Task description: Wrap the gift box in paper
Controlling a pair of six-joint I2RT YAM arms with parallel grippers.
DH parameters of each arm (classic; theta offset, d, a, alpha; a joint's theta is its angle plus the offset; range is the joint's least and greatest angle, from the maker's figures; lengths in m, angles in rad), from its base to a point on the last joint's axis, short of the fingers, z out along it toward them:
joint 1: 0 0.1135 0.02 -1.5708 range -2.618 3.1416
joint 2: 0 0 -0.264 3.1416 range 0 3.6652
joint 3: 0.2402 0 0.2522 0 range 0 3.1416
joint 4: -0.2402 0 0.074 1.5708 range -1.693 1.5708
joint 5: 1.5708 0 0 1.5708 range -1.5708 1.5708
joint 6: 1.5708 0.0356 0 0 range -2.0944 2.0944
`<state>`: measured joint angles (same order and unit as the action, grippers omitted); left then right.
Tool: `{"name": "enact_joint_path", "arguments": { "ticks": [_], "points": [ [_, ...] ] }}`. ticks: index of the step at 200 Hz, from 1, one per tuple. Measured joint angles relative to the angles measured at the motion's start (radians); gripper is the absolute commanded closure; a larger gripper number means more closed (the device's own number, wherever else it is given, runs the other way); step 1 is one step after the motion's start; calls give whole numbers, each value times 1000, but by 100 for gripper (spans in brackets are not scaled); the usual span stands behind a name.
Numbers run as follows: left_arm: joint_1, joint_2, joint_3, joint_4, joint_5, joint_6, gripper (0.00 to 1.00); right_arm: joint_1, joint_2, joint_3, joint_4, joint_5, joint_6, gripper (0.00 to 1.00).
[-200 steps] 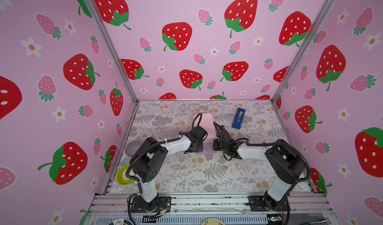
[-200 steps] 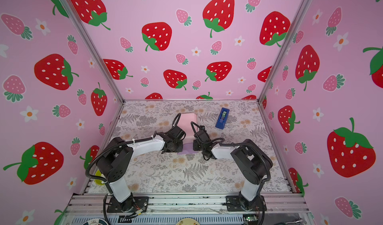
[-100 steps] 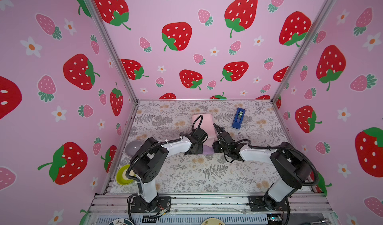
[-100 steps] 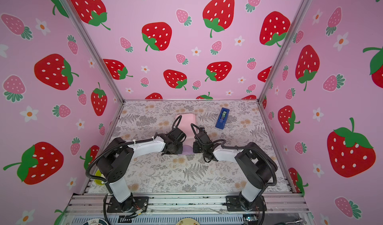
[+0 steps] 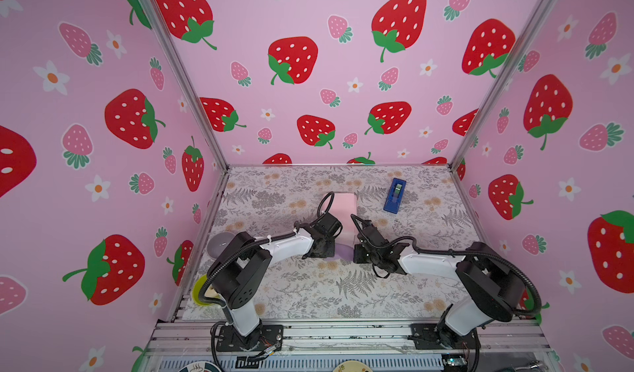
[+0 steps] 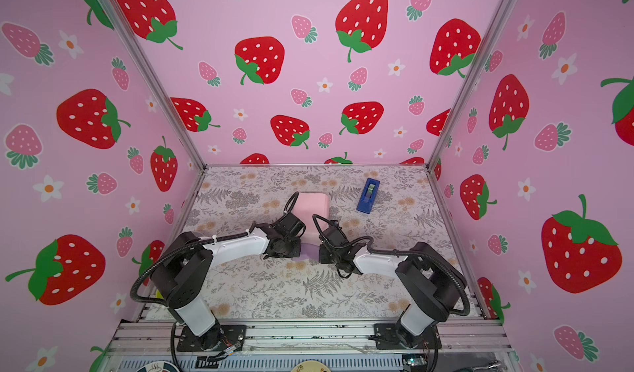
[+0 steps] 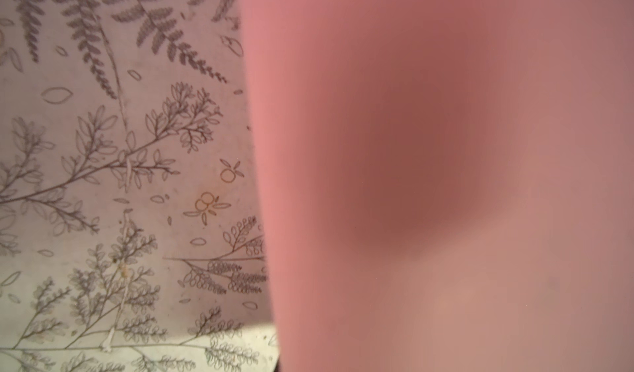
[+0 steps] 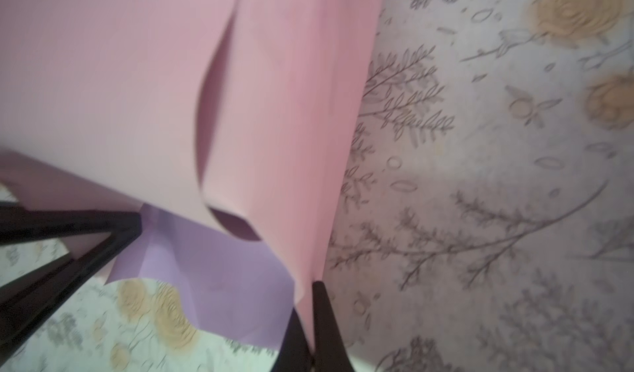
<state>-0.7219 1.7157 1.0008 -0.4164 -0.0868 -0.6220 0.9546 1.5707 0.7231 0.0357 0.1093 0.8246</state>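
The paper (image 5: 344,207) (image 6: 313,205) lies folded at mid-table, pale pink face up, with a lilac flap (image 5: 344,251) at its near end. The gift box is hidden. My right gripper (image 8: 309,305) is shut on the paper's pink right edge; in both top views it (image 5: 356,250) sits at the fold's near right corner. My left gripper (image 5: 332,252) is at the near left corner. In the right wrist view its black fingers (image 8: 103,221) meet at the paper's fold. Blurred pink paper (image 7: 446,181) fills most of the left wrist view and hides the jaws.
A blue tape dispenser (image 5: 394,195) (image 6: 368,195) lies at the back right of the floral table mat (image 5: 343,295). A grey round object (image 5: 219,243) and a yellow-green one (image 5: 200,295) sit at the table's left edge. Pink strawberry walls enclose three sides.
My right gripper's jaws parted briefly, then shut on the paper's right edge, and it moved toward the near side. The left gripper closed at the left edge.
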Motion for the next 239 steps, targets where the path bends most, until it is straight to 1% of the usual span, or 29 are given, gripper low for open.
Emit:
{"name": "enact_joint_path", "arguments": {
  "ticks": [6,13,20,34,37,47,55,71,87,109,119,123,125,127,132,145,173,186,194,209,239],
  "points": [
    [-3,-16,-16,-1,5,1,100,20,-16,-3,-13,2,14,90],
    [-6,-34,-35,-3,12,2,100,39,-39,-9,-31,3,26,80],
    [-7,-49,-54,-3,17,2,98,50,-61,-11,-47,2,34,74],
    [-8,-74,-91,-3,21,2,96,66,-108,-13,-77,2,39,67],
    [-8,-78,-97,-4,23,2,91,66,-120,-13,-87,5,34,66],
    [-8,-90,-116,-4,27,2,86,66,-164,-11,-111,15,11,60],
    [-9,-99,-126,-5,28,5,83,63,-193,-8,-128,24,-10,58],
    [-9,-125,-143,-10,29,7,79,50,-242,19,-167,32,-96,57],
    [-9,-154,-150,-13,30,8,76,39,-253,61,-186,33,-196,56],
    [-8,-200,-151,-13,40,13,74,29,-249,122,-186,19,-401,49],
    [-7,-217,-151,-12,46,13,74,28,-241,140,-182,3,-499,49],
    [-5,-224,-151,-12,48,13,73,28,-235,149,-179,-5,-534,49],
    [-5,-227,-151,-12,50,13,73,28,-232,152,-179,-9,-551,46],
    [-3,-230,-151,-12,53,13,74,29,-229,156,-179,-11,-573,45],
    [-1,-239,-153,-12,55,12,73,29,-212,171,-179,-26,-635,45],
    [6,-264,-158,-11,66,10,74,29,-167,206,-183,-51,-741,42],
    [54,-352,-202,-6,97,-13,76,29,-40,293,-205,-81,-975,40],
    [82,-401,-230,-5,113,-23,75,29,0,316,-217,-82,-1049,39],
    [101,-428,-245,-6,125,-29,73,29,25,330,-222,-81,-1096,38],
    [139,-465,-264,-4,152,-37,72,29,62,348,-228,-71,-1165,38],
    [203,-461,-292,24,231,-38,73,29,107,366,-232,-37,-1247,40]
  ]
}}
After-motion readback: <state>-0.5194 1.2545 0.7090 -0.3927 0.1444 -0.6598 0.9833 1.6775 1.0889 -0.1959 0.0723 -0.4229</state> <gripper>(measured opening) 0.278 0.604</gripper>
